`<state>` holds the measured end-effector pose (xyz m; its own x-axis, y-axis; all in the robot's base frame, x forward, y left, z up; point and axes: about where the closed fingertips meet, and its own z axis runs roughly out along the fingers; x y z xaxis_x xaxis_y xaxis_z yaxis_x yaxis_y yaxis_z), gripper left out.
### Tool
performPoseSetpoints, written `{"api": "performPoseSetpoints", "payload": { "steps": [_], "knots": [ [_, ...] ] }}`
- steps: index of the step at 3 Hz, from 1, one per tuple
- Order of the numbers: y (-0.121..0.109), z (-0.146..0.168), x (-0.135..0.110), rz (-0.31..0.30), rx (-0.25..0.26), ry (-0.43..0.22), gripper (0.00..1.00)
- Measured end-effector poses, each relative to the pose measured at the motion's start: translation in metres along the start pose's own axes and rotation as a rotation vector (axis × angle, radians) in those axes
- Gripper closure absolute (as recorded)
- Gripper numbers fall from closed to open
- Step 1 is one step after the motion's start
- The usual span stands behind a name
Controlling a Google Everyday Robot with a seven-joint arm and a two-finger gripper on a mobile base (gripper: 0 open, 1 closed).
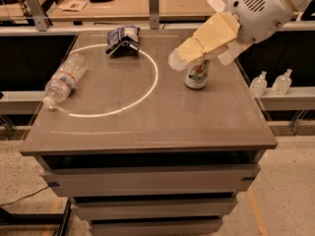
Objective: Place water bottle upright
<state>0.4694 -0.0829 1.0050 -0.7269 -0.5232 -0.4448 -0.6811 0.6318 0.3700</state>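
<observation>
The water bottle (65,77) lies on its side near the left edge of the table (147,127), its white cap toward the front-left corner. It is clear, crinkled plastic with a white-and-red label band. My gripper (178,59) reaches in from the upper right and hangs above the table's middle-right, over the green-and-white soda can (197,73), partly covering its top. The gripper is far to the right of the bottle and holds nothing that shows.
A dark blue snack bag (123,38) lies at the back of the table. A ring of light (113,80) falls on the tabletop. Two small clear nozzle bottles (270,81) stand on a ledge to the right. Another table (147,4) stands behind.
</observation>
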Motion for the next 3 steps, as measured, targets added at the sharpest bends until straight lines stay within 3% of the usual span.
{"api": "performPoseSetpoints", "payload": {
  "steps": [1, 2, 3],
  "knots": [
    [0.031, 0.024, -0.014, -0.080, 0.119, 0.068, 0.00],
    [0.044, 0.054, -0.035, -0.108, 0.234, 0.138, 0.00],
    [0.041, 0.074, -0.056, -0.088, 0.284, 0.147, 0.00]
  ]
}}
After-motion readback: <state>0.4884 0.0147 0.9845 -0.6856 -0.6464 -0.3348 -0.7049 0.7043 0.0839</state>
